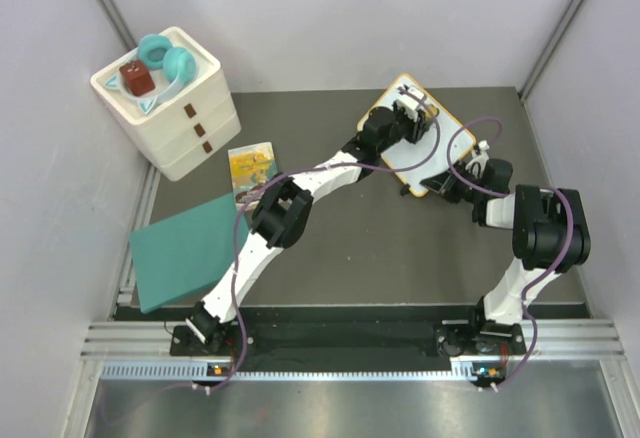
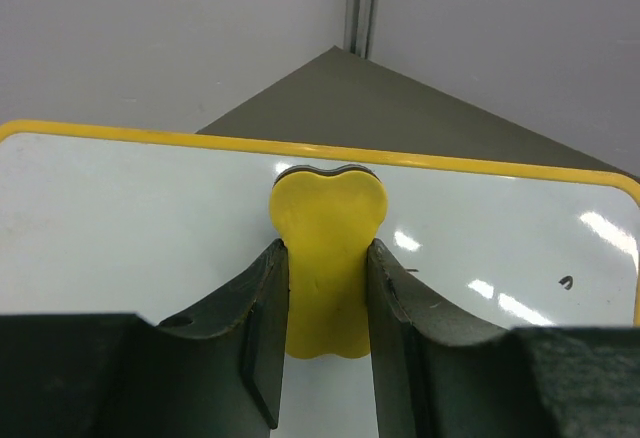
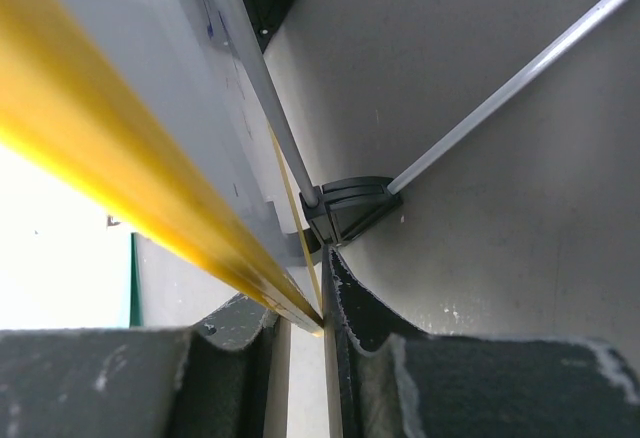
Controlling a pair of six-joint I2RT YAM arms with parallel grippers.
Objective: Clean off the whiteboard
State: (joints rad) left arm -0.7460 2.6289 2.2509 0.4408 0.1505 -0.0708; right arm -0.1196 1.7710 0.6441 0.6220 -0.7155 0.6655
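Grey panel walls enclosed a dark table (image 1: 400, 248), seen from above. At far left stood a white drawer unit (image 1: 170, 108) carrying teal headphones (image 1: 165, 58). Nearer the arms lay a flat teal sheet (image 1: 185, 248), and just beside it a yellow packet (image 1: 252, 165). All three were well apart from the work and probably played no part in it. Right of centre, the left gripper (image 2: 327, 258) reached far across the table to the whiteboard (image 1: 418, 158), which sat toward the far right of the table. Its jaws were closed to a narrow gap on a yellow eraser (image 2: 328, 228), whose lobed end lay against the white surface near the upper yellow frame. The surface looked nearly clean in the left wrist view, with one small dark mark (image 2: 566, 280) showing near its right edge, so the wiping was judged almost complete. At the board's near corner, the right gripper (image 3: 325, 258) had its jaws drawn almost together on the thin yellow frame edge (image 3: 100, 148). Beside it, a wire stand (image 3: 500, 98) and a black foot (image 3: 350, 203) showed that the board was propped. This grip presumably kept it from sliding under the eraser's pressure.
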